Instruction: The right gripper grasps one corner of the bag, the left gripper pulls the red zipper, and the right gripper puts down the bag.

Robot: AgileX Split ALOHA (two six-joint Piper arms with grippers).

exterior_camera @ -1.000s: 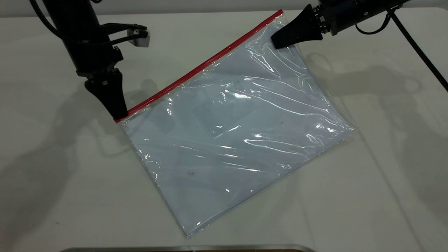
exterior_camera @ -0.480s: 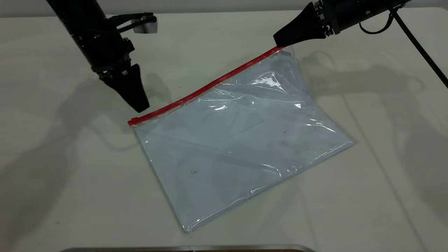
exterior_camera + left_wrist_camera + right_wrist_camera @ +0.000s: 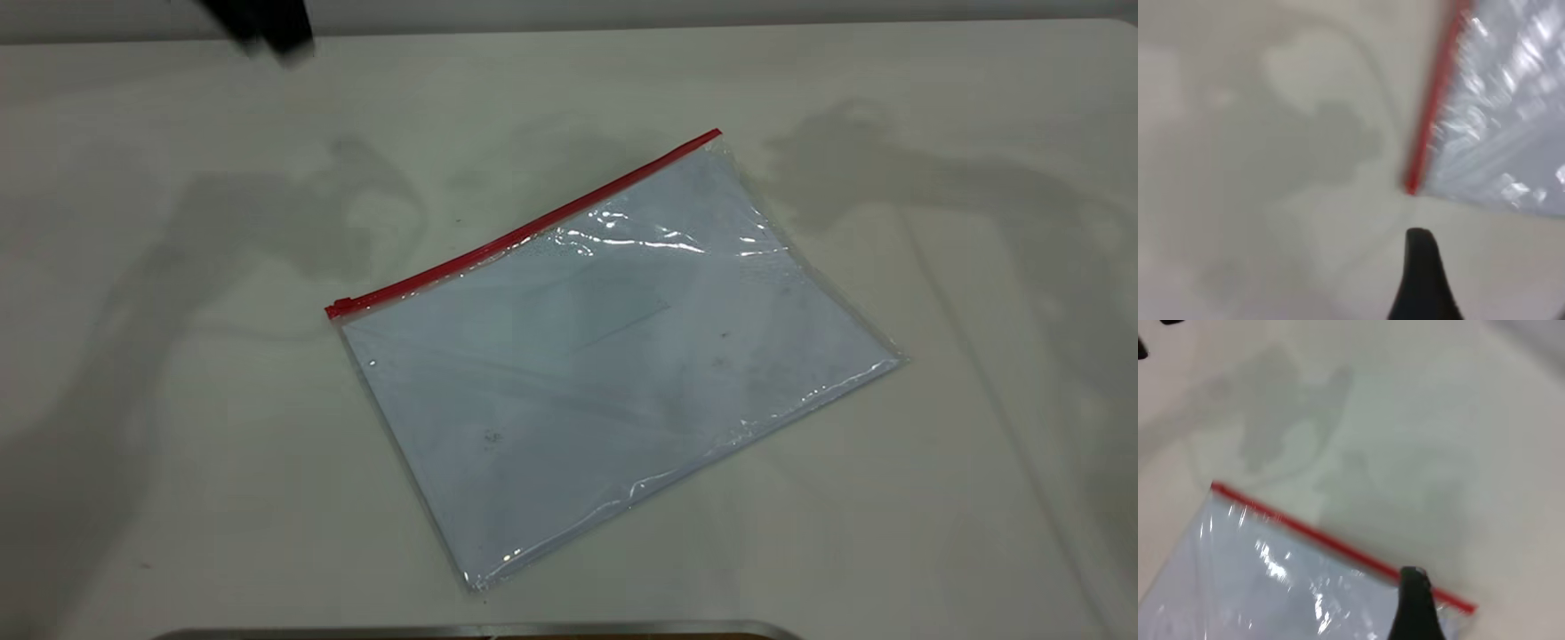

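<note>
Having let go, I saw both arms lift away; the bag (image 3: 613,364) lay flat mid-desk (image 3: 978,498), red zipper (image 3: 524,233) along its eleven-o'clock edge. Fingers' state: left open; right, cannot tell. Task looked finished.

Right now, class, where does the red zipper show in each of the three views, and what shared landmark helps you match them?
Exterior view: the red zipper runs along the bag's far long edge, from lower left to upper right.
Left wrist view: the zipper slants down to its end, just beyond the left gripper.
Right wrist view: the zipper crosses diagonally, passing behind the right gripper.
Shared landmark: the shiny clear plastic bordering the zipper.
</note>
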